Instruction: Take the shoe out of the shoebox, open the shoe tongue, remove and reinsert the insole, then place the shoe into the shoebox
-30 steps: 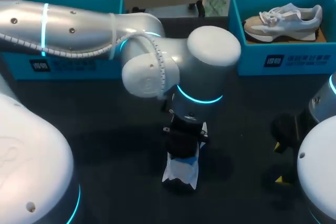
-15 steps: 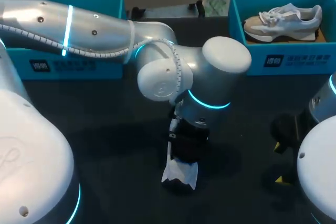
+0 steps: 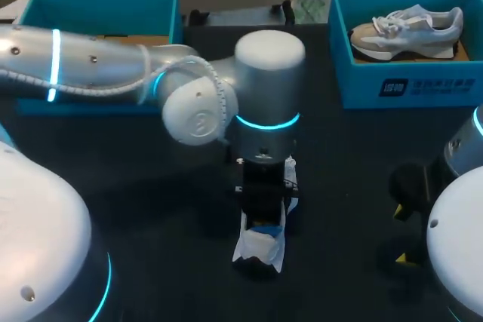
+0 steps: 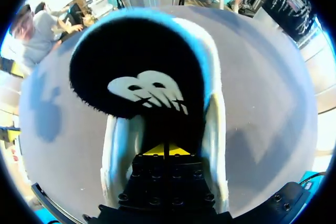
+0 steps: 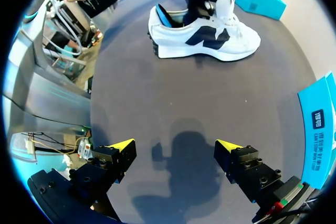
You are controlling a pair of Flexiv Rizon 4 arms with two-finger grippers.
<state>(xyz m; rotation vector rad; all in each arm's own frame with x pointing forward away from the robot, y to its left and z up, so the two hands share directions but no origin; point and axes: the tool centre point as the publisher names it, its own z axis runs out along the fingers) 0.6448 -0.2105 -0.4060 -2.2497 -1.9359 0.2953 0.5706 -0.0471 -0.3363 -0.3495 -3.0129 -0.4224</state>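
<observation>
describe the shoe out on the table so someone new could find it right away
On the dark table, follow the left arm to the middle: its hand is down in a shoe standing there. It is white with a dark side mark, unlike the grey-beige shoe lying in the teal box at the far right.

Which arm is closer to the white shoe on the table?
Left. The left tool is down inside the white fabric sneaker; the right tool hangs apart from it, over the dark table.

Right gripper spread wide; shoe ahead.
</observation>
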